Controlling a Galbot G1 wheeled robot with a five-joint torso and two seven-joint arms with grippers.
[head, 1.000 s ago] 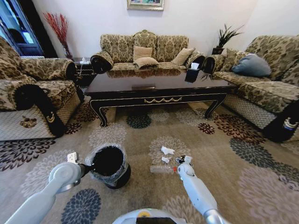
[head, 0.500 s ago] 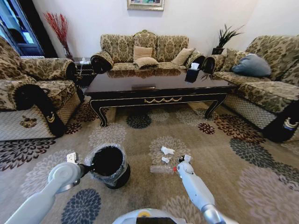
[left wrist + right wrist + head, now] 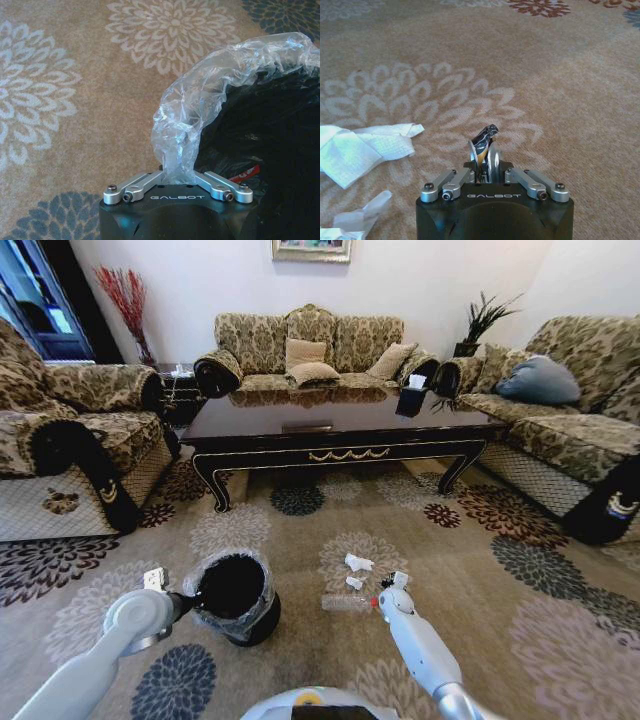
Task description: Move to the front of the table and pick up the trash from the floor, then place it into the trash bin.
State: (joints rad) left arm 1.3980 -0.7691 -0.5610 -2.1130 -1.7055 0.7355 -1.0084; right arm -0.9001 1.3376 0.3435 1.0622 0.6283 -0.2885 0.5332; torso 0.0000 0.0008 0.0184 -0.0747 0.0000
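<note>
The dark glossy table (image 3: 340,445) stands ahead across the carpet. On the floor in front of me lie two white paper scraps (image 3: 358,562) (image 3: 365,146) and a clear bottle (image 3: 348,603) with a red cap. My right gripper (image 3: 397,582) (image 3: 484,145) hovers low just right of the bottle's cap, its fingers closed on a small crumpled dark wrapper. The black trash bin (image 3: 232,592) stands to the left. My left gripper (image 3: 190,598) (image 3: 177,165) is shut on its rim, with the plastic liner (image 3: 220,90) bunched over the fingers. Something red (image 3: 245,172) lies inside the bin.
Patterned sofas (image 3: 310,345) surround the table on three sides: an armchair (image 3: 70,440) on the left and a couch (image 3: 580,410) on the right. A small white box (image 3: 154,577) is mounted on my left arm near the wrist. Open carpet lies between me and the table.
My right gripper has edged slightly left toward the bottle's cap. The left arm and the bin have stayed put.
</note>
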